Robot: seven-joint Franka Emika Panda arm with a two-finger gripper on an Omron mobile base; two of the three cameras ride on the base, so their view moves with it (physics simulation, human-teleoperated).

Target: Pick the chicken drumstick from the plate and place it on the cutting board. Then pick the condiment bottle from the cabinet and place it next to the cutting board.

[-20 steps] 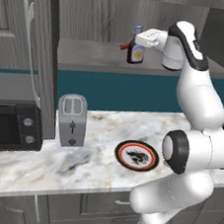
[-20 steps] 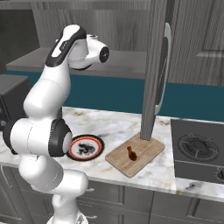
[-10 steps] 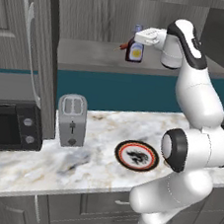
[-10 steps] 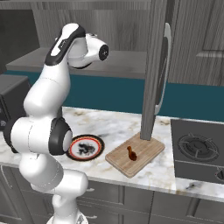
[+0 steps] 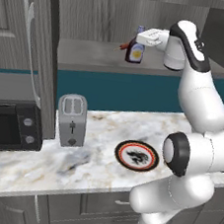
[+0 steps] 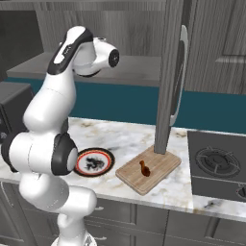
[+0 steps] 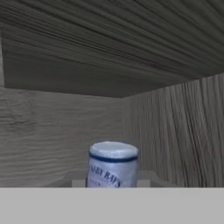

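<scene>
The condiment bottle (image 5: 135,52), dark with a blue-grey cap and an orange-white label, stands on the pale shelf of the cabinet (image 5: 86,56). My gripper (image 5: 142,38) reaches in from the right at cap height and is shut on the bottle's top. In the hand view the condiment bottle's cap (image 7: 113,164) sits close at the bottom centre. The chicken drumstick (image 6: 144,168) lies on the tan cutting board (image 6: 158,166). The plate (image 5: 137,155) with its black-and-red rim rests bare on the counter, left of the board as the plate (image 6: 94,161) appears in the right base view.
A thin red stick (image 5: 123,47) lies behind the bottle on the shelf. A toaster (image 5: 71,120) and a microwave (image 5: 8,126) stand on the left of the counter. An open cabinet door (image 6: 173,81) hangs over the board. A stove (image 6: 216,163) is at the right.
The jaws have closed around the bottle's top. The arm and the bottle have hardly moved.
</scene>
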